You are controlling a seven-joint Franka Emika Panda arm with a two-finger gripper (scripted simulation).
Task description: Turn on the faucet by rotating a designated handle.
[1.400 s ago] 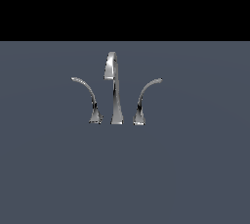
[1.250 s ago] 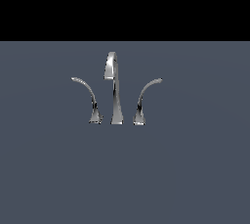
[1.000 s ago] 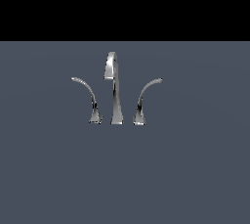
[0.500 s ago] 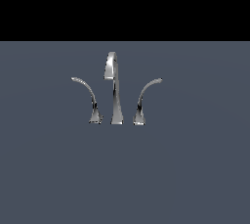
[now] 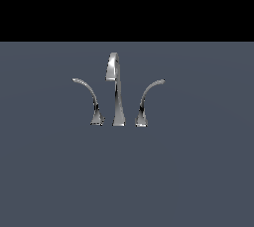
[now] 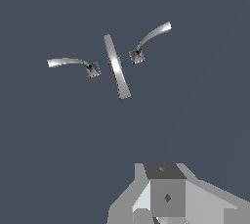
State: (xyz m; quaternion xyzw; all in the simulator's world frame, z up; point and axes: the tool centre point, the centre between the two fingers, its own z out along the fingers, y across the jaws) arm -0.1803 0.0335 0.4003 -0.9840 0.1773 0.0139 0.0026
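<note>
The chrome faucet (image 5: 117, 89) stands on the grey surface, with a tall centre spout hooked at the top. The handle (image 5: 148, 97) is the slim lever on the exterior view's right, its arm curving up and out to the right. A mirror-image lever (image 5: 90, 97) stands on the other side. My gripper does not show in the exterior view. In the wrist view the faucet's spout (image 6: 116, 66) and both levers lie well away from my gripper (image 6: 166, 201). Only its grey body shows at the frame's edge, so its jaws cannot be read. Nothing touches the handle.
A flat dark grey surface (image 5: 127, 181) runs all around the faucet. Behind it the background is black. No other object shows in either view.
</note>
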